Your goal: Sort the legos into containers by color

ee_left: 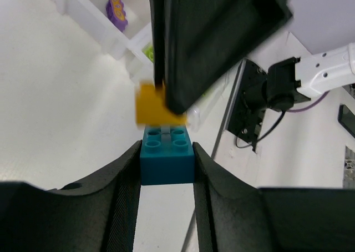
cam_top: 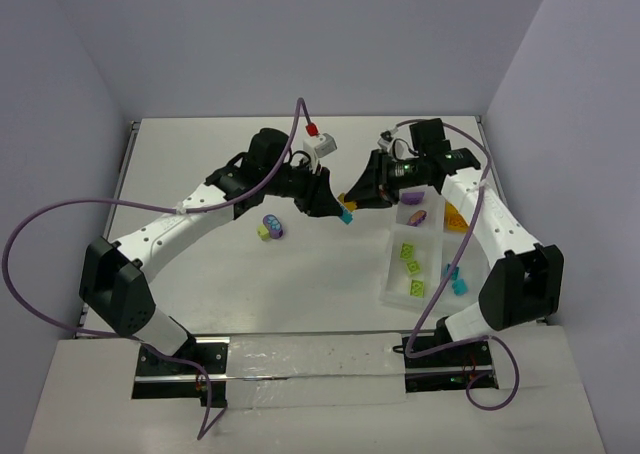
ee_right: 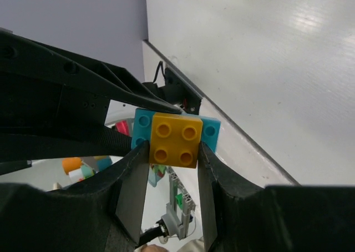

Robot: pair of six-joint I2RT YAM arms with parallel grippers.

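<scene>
The step in hand is splitting a two-colour pair held in the air over the table's middle. The left gripper [ee_left: 166, 147] is clamped on the teal brick [ee_left: 166, 163], and the right gripper [ee_right: 173, 152] is closed on the orange-yellow brick [ee_right: 175, 140] stuck to it. The next move probably calls for a firm pull or twist apart, with both grips kept tight so neither half drops. To the left, a purple-and-lime pair [cam_top: 270, 227] lies joined on the table and awaits the same treatment. To the right, the tray [cam_top: 392, 286] holds purple bricks [cam_top: 415, 214] in its far compartments and lime bricks [cam_top: 409, 259] nearer. Loose teal bricks [cam_top: 457, 280] lie in its near right compartment (already sorted, it seems). The arms crowd each other at the tips, so they are the main obstacle.
</scene>
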